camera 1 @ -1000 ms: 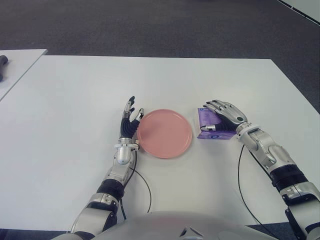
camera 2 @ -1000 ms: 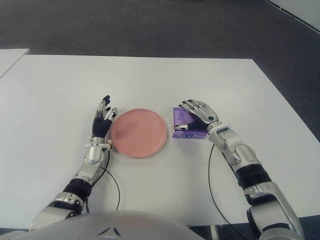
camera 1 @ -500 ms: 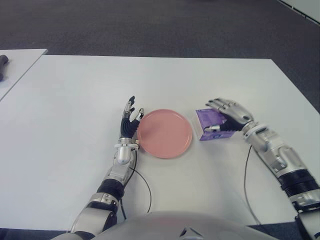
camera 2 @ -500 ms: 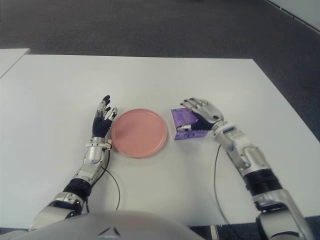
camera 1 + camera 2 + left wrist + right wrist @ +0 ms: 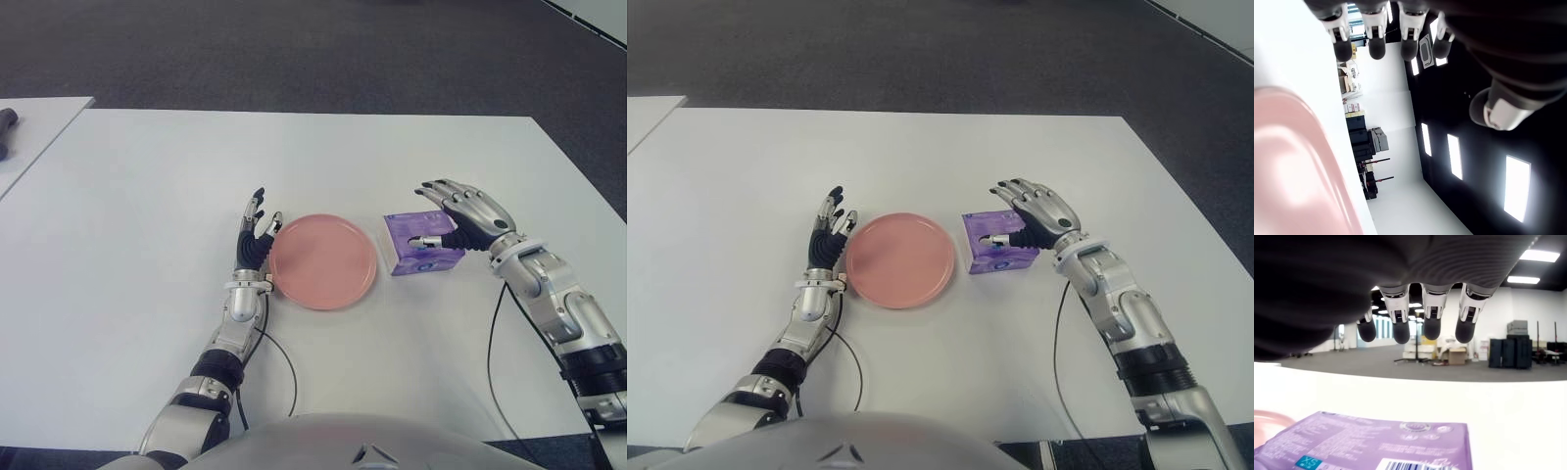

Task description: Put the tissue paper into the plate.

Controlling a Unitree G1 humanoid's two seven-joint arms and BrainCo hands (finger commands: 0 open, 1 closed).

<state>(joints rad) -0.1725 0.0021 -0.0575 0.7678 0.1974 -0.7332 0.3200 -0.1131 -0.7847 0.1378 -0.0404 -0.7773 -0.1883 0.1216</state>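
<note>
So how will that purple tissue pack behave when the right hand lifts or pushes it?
The purple tissue pack looks soft-wrapped, so probably light and squashy. Its glossy film may slip under the right hand. Lying flat on the table, it should slide rather than roll.

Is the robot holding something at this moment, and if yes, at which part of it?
Nothing is held. The right hand shows above the purple tissue pack with fingers spread and clear of it. The left hand, open, shows beside the pink plate, on its left.

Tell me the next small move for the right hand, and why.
Probably lower the right hand and close its fingers on the purple tissue pack. Its fingers are spread above the pack, holding nothing, and the pack lies on the table beside the pink plate.
</note>
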